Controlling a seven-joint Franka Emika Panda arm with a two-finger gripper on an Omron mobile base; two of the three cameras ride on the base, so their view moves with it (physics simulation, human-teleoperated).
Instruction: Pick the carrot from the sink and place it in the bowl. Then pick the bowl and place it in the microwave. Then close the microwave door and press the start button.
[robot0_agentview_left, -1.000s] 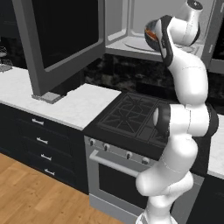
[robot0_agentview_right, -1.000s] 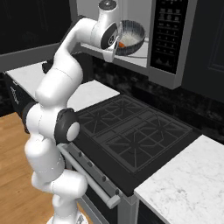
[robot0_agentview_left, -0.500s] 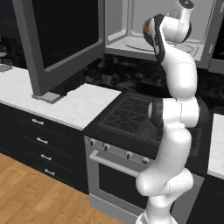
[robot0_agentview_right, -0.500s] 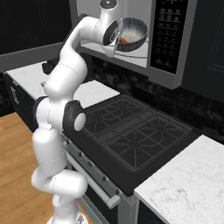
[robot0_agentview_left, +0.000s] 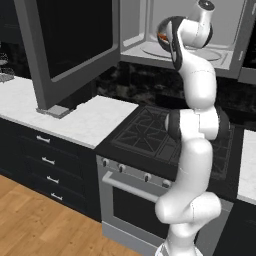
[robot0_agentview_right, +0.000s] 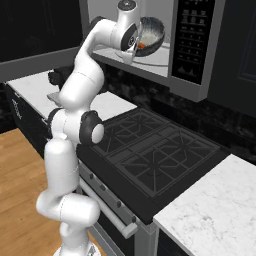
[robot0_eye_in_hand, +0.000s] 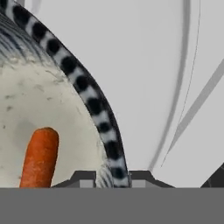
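Dark cabinets and a black stove (robot0_agentview_right: 155, 155) sit below the open microwave (robot0_agentview_right: 165, 50), whose door (robot0_agentview_left: 75, 45) hangs wide to my left. My gripper (robot0_eye_in_hand: 112, 178) is at the cavity mouth, fingers pinching the rim of the bowl (robot0_agentview_right: 150, 34), one tip on each side of the wall. Inside the bowl lies the carrot (robot0_eye_in_hand: 40, 157). By my reckoning I am on the second step, carrying the bowl into the microwave. Next I need to go further in over the turntable (robot0_agentview_left: 200, 52), lower level, and release without tipping the carrot out.
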